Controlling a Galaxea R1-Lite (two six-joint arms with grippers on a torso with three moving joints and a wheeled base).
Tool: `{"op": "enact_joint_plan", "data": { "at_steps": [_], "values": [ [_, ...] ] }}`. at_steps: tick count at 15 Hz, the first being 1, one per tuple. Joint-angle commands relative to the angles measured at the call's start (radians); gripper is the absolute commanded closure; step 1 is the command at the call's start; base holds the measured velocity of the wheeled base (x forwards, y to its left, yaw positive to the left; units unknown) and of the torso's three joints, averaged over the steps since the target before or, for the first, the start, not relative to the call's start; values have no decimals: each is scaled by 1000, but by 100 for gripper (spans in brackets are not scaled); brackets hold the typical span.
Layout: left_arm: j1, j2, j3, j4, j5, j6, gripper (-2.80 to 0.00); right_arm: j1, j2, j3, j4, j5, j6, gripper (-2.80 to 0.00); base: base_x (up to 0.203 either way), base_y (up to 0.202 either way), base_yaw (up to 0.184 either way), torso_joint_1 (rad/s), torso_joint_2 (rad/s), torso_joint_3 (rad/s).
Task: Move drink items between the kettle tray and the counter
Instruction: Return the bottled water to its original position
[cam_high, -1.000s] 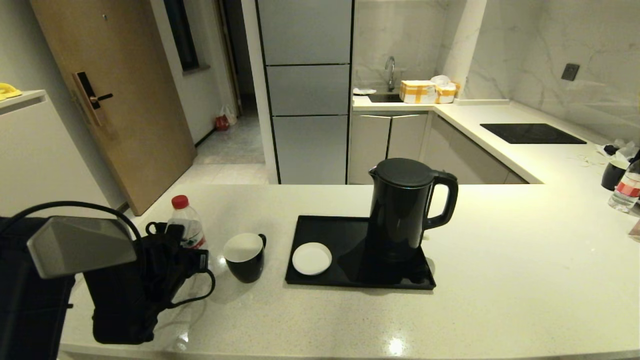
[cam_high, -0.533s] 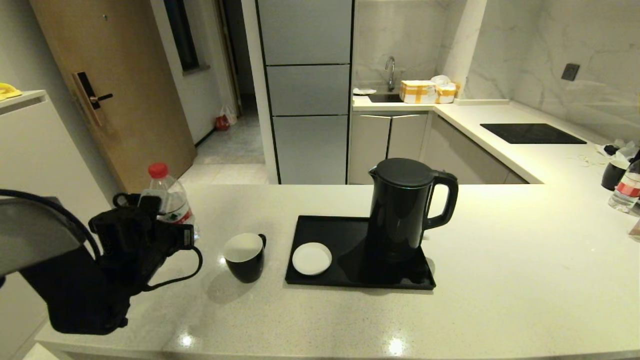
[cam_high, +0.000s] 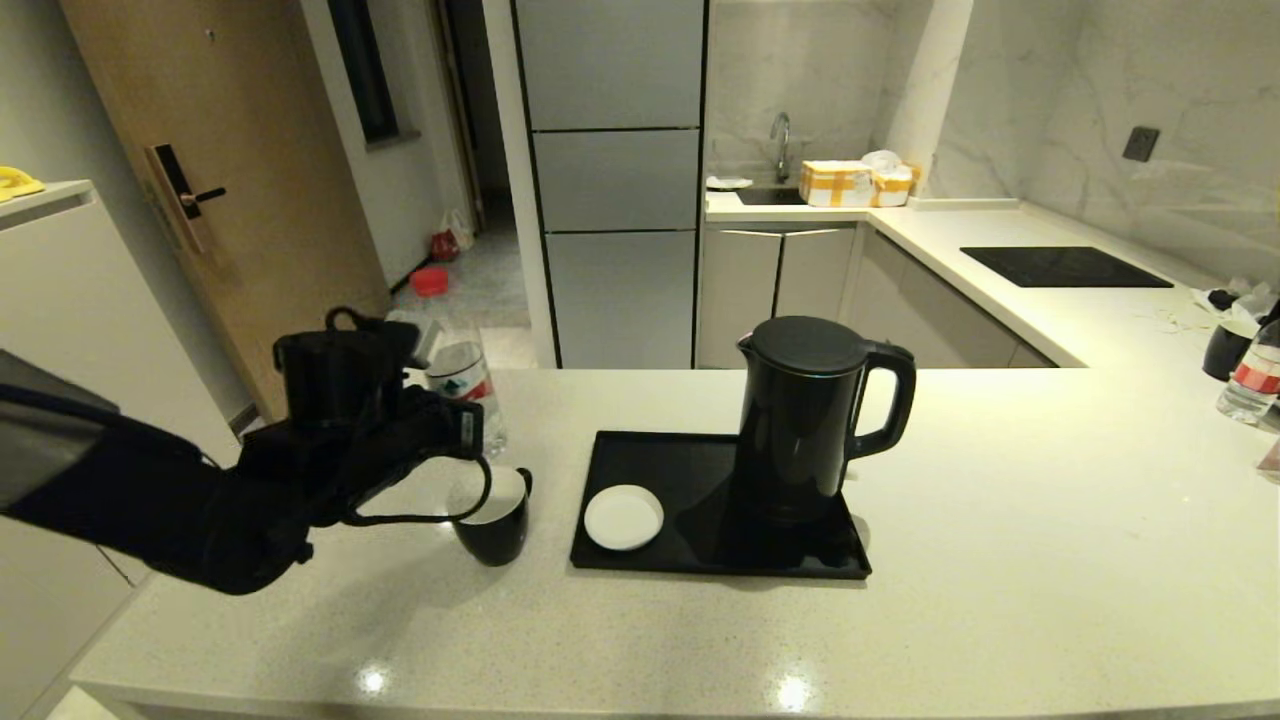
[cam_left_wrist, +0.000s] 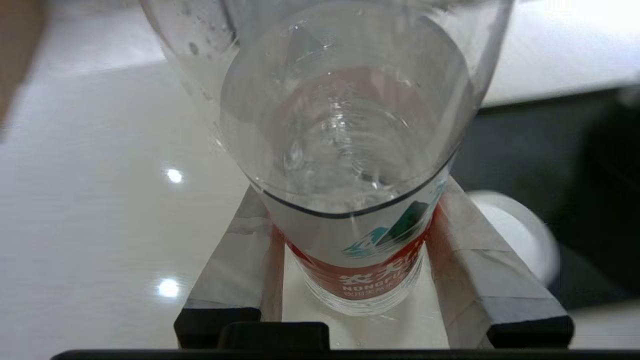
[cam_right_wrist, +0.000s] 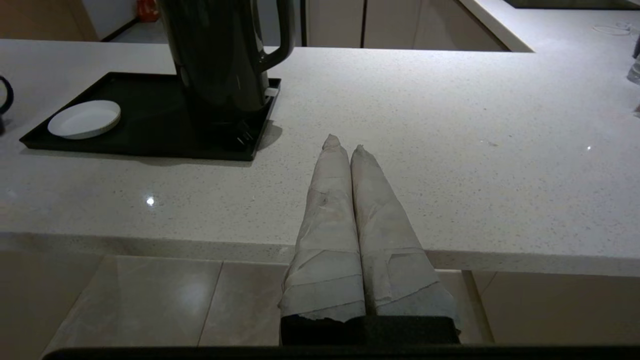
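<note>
My left gripper (cam_high: 462, 402) is shut on the small clear water bottle (cam_high: 462, 382), holding it in the air at its red label (cam_left_wrist: 370, 272). The bottle's red cap (cam_high: 430, 281) tops it, and it hangs just behind and above the black mug (cam_high: 492, 527) on the off-white counter (cam_high: 1000, 560). The tall black kettle (cam_high: 810, 420) stands on the flat black tray (cam_high: 700, 548), whose base disc is hidden under it. Taped fingers (cam_left_wrist: 240, 260) press both sides of the bottle. My right gripper (cam_right_wrist: 343, 144) is shut and empty, hovering at the counter's front edge right of the tray (cam_right_wrist: 150, 131).
A small white saucer (cam_high: 624, 517) lies on the tray's left part. At the far right stand another dark mug (cam_high: 1225, 350) and a bottle (cam_high: 1250, 380). A black hob (cam_high: 1065, 267) is set into the back counter. The counter's left end drops off beside a door.
My left gripper has lifted the water bottle off the counter and carried it up and to the right, from left of the mug to above and behind it.
</note>
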Motion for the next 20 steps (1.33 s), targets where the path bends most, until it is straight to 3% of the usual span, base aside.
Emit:
{"op": "enact_joint_plan", "data": {
  "at_steps": [1, 6, 15, 20],
  "values": [
    [-56, 10, -64, 49, 2, -4, 0, 0, 1, 0, 0, 0, -1, 0, 0, 0, 0, 0, 0, 0],
    [-202, 141, -276, 150, 32, -1, 0, 0, 1, 0, 0, 0, -1, 0, 0, 0, 0, 0, 0, 0],
    [-347, 296, -340, 151, 73, -2, 0, 0, 1, 0, 0, 0, -1, 0, 0, 0, 0, 0, 0, 0],
    [-420, 380, -413, 153, 83, -58, 0, 0, 1, 0, 0, 0, -1, 0, 0, 0, 0, 0, 0, 0]
  ]
}}
